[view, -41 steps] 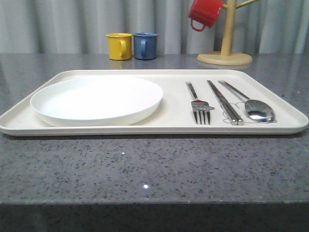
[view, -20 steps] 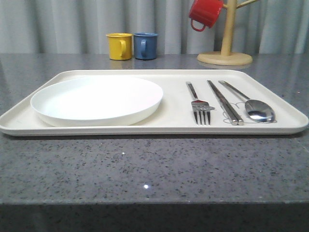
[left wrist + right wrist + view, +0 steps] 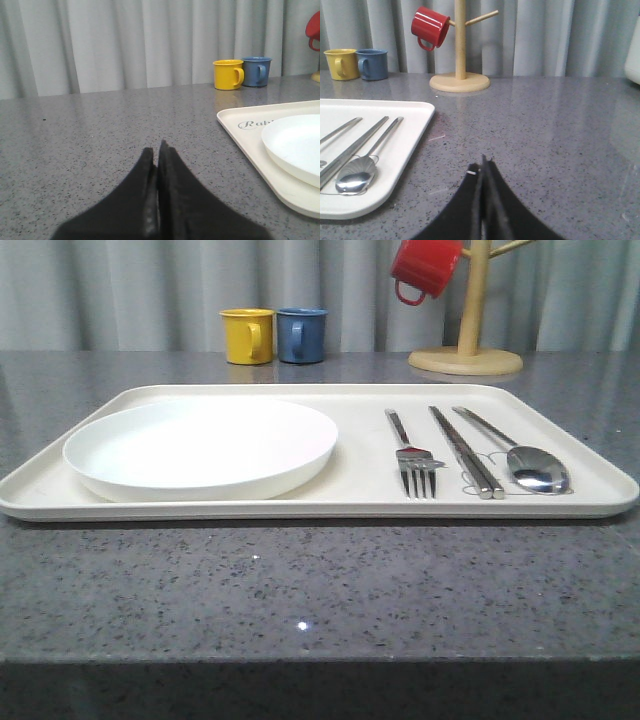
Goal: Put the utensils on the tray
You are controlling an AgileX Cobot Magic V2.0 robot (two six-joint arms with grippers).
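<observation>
The cream tray (image 3: 360, 502) lies across the grey table. On its left half rests the white plate (image 3: 200, 445). On its right half lie the fork (image 3: 412, 455), the chopsticks (image 3: 465, 450) and the spoon (image 3: 525, 462), side by side. My left gripper (image 3: 156, 151) is shut and empty over bare table, off the tray's (image 3: 240, 125) left end, where the plate (image 3: 295, 147) shows. My right gripper (image 3: 482, 165) is shut and empty over the table, off the tray's (image 3: 412, 145) right edge, near the spoon (image 3: 357, 175) and chopsticks (image 3: 355, 145).
A yellow mug (image 3: 247, 335) and a blue mug (image 3: 301, 334) stand at the back of the table. A wooden mug tree (image 3: 466, 340) at the back right holds a red mug (image 3: 424, 267). The table's front edge runs close below the tray.
</observation>
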